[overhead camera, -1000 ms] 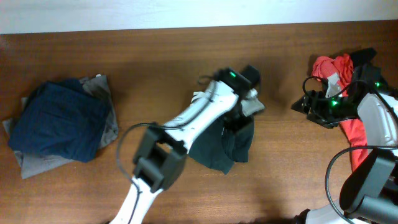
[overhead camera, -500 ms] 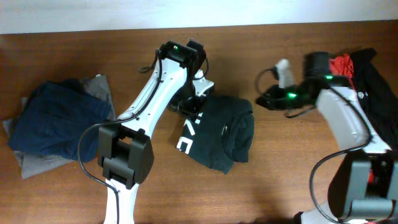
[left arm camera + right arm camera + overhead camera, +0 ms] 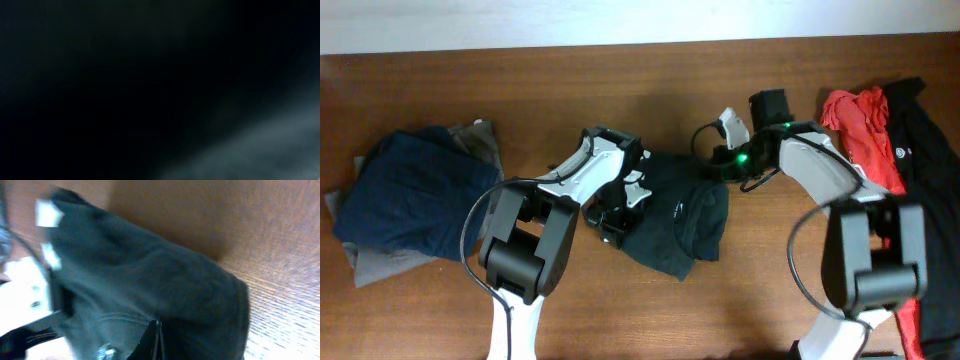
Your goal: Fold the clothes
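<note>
A dark green shirt (image 3: pixel 690 215) lies crumpled at the table's middle. My left gripper (image 3: pixel 617 208) presses down on its left edge and covers the print there. The left wrist view is filled by dark cloth (image 3: pixel 150 75), so its fingers are hidden. I cannot tell whether cloth is pinched. My right gripper (image 3: pixel 718 165) is at the shirt's upper right edge. Its fingers show shut (image 3: pixel 157 324), tips against the dark green shirt (image 3: pixel 150 280). No cloth shows between them.
A navy blue piece (image 3: pixel 415 195) sits stacked on grey shorts (image 3: pixel 485 140) at the left. A red shirt (image 3: pixel 865 130) and a black garment (image 3: pixel 930 150) lie heaped at the right edge. Bare wooden table (image 3: pixel 620 90) lies behind the shirt.
The left gripper came down from the shirt's upper left corner onto its left edge, hiding the white lettering. The right gripper shut and moved left from the red shirt to the dark green shirt.
</note>
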You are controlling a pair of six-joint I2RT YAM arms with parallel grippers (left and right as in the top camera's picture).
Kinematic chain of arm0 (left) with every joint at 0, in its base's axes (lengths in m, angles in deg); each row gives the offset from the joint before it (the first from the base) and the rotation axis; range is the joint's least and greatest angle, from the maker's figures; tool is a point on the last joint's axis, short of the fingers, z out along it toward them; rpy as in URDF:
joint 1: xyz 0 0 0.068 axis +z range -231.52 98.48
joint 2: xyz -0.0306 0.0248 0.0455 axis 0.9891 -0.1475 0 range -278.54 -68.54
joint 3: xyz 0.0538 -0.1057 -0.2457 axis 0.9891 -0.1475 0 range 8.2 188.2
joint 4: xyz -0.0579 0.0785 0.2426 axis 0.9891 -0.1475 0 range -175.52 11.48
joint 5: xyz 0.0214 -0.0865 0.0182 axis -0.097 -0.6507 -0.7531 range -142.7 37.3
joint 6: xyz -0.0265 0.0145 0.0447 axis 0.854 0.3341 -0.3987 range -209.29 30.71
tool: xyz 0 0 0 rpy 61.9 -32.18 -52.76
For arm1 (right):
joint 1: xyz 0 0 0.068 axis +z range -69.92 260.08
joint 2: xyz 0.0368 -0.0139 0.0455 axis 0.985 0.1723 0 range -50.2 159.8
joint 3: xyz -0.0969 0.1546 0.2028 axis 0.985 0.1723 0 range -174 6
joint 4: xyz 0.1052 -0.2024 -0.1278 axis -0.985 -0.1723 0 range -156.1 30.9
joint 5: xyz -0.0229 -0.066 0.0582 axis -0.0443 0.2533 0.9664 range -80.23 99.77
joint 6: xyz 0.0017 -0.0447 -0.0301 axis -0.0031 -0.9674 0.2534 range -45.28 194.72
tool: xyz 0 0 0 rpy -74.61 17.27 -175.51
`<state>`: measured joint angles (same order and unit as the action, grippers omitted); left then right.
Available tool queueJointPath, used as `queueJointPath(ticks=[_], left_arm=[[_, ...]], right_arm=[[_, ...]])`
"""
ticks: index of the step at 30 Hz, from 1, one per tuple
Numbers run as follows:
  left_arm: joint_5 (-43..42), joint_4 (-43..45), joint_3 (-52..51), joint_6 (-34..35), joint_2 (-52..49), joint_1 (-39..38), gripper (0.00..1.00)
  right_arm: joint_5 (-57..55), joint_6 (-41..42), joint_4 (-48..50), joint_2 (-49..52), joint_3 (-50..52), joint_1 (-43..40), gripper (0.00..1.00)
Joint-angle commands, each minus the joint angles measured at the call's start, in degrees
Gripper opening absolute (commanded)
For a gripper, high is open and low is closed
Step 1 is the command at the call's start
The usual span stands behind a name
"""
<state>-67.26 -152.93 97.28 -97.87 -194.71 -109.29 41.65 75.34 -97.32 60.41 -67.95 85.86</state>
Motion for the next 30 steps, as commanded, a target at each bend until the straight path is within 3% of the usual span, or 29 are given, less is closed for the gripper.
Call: queueJointPath(ticks=[1,6,12,13,17,20,24,30], left_arm=[[1.55,-1.6,-0.96,-0.63,0.07,1.4,0.01],[2.54,-3.87,-0.96,0.39,3.45,4.74,0.01],[2.34,-1.18,-0.26,0.39,14.53,10.99,0.01],[2.23,0.2,-0.26,0.42,16.46,11.85,0.06],[-3.85,10.05,-0.26,0.39,22.03,14.75,0.6],[-8.85,15.45,-0.28,0.39,21.46,15.15,0.86],[-12.15,17.11,-0.28,0.37,17.42,15.04,0.99],[-22.4,18.75,-0.28,-0.28,7.02,15.08,0.99]], right_arm=[[-1.16,0.31,0.09,3.69,-0.57,0.46,0.04],[-7.5,1.64,-0.81,3.85,-0.63,0.46,0.04],[-9.88,2.01,-2.91,3.43,-0.63,0.2,0.04],[-9.81,2.03,-3.06,3.43,-0.63,0.22,0.04],[-9.42,2.01,-3.39,3.43,-0.63,0.26,0.06],[-8.9,2.01,-3.39,3.43,-0.66,0.24,0.12],[-6.95,2.03,-3.61,3.43,-0.66,0.2,0.16],[-6.84,2.01,-4.48,3.43,-0.63,0.2,0.15]])
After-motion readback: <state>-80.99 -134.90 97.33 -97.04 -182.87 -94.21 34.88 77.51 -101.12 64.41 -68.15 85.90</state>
